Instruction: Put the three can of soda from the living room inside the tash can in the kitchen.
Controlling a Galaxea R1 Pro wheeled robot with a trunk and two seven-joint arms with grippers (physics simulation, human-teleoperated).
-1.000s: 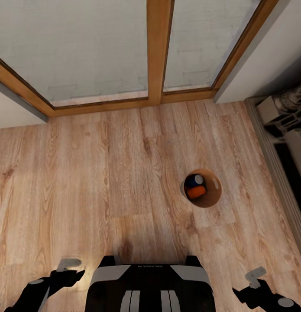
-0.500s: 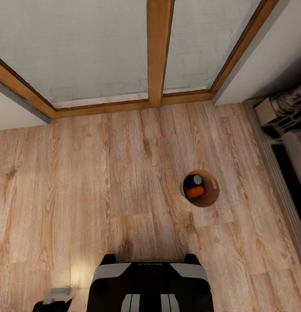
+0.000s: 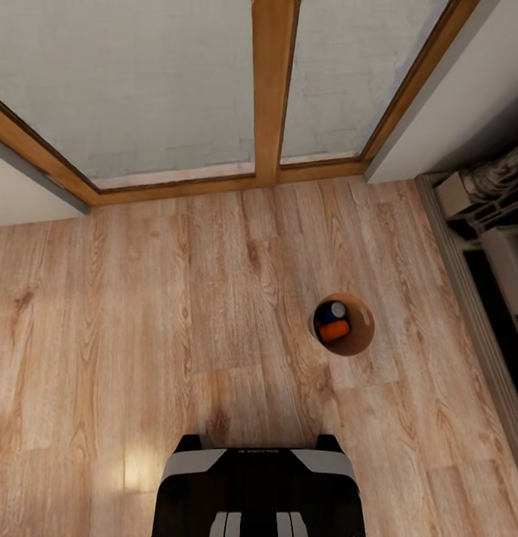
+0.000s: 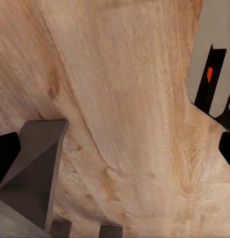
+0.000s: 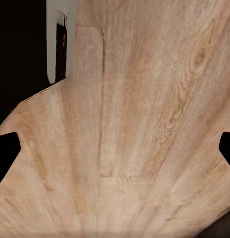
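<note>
The tash can (image 3: 364,330), a small round bucket with a tan inside, stands on the wood floor ahead and to the right of my base. Inside it lie a blue can of soda (image 3: 332,312) with a grey top and an orange can of soda (image 3: 335,332), pressed against the left wall. In the left wrist view my left gripper (image 4: 115,153) hangs over bare floor, its dark fingertips wide apart with nothing between them. My right gripper (image 5: 115,151) is likewise open over plain planks in the right wrist view.
Wood-framed glass doors (image 3: 272,89) close off the far side. A white wall (image 3: 437,97) and grey fittings (image 3: 486,216) run along the right. My own base (image 3: 259,492) sits at the near edge, and part of the robot's body (image 4: 211,74) appears beside the left gripper.
Both arms have dropped out of the head view, the right one first. The picture has shifted slightly, so the camera moved. The bucket and its cans stay put.
</note>
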